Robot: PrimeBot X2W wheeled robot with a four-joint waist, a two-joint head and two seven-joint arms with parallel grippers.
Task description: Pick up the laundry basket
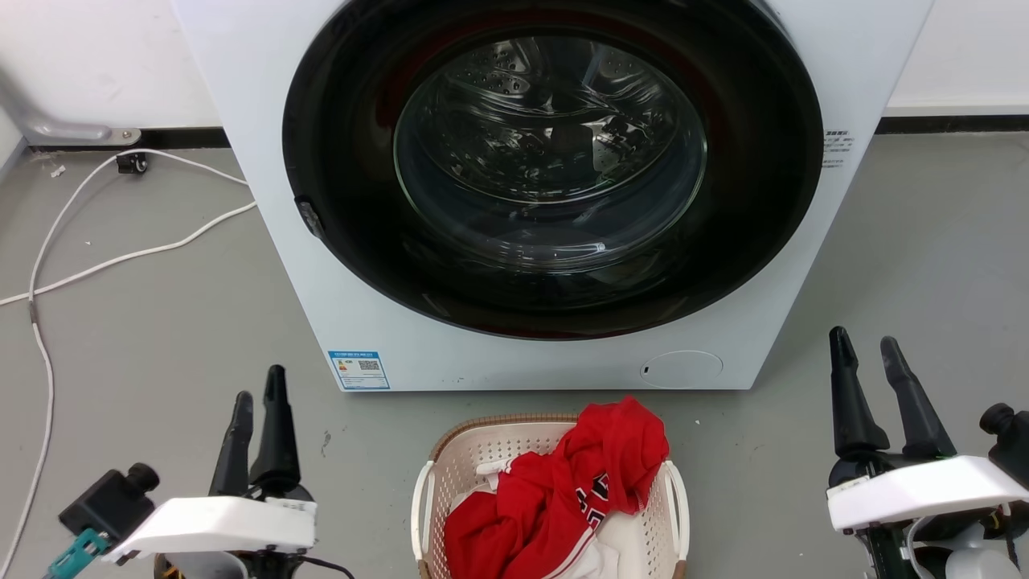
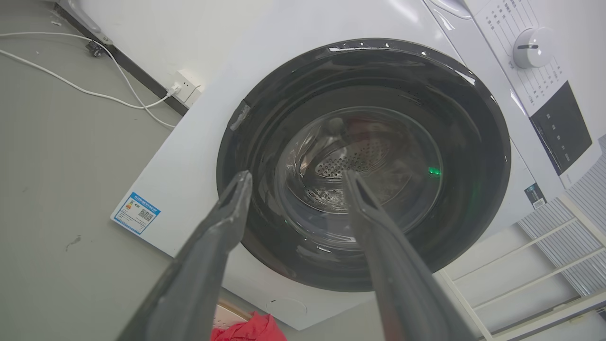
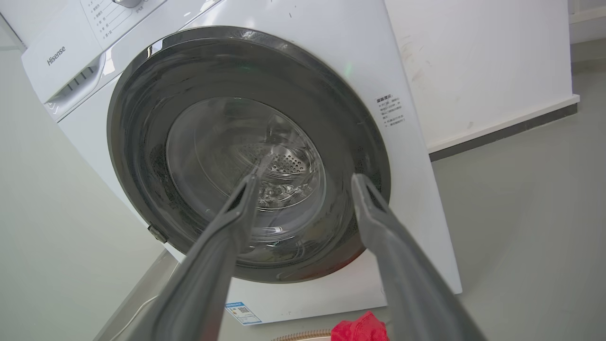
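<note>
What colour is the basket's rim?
Brown, woven-look; the rim shows best in the head view.

— How is your light?
— Bright and even. Shadows on the grey floor (image 1: pixel 161 322) are faint and soft-edged, and you cannot tell where the lamps are.
— Any glare?
— White streaks cross the glass of the washing machine door (image 1: pixel 551 153) (reflections muddle the drum behind it). In the left wrist view a green speck (image 2: pixel 432 170) glows on that glass.
— Focus?
— Your head view is sharp. In the wrist views the near parts of the left gripper (image 2: pixel 296 174) and right gripper (image 3: pixel 306 177) blur, and straight edges bow toward the borders.
</note>
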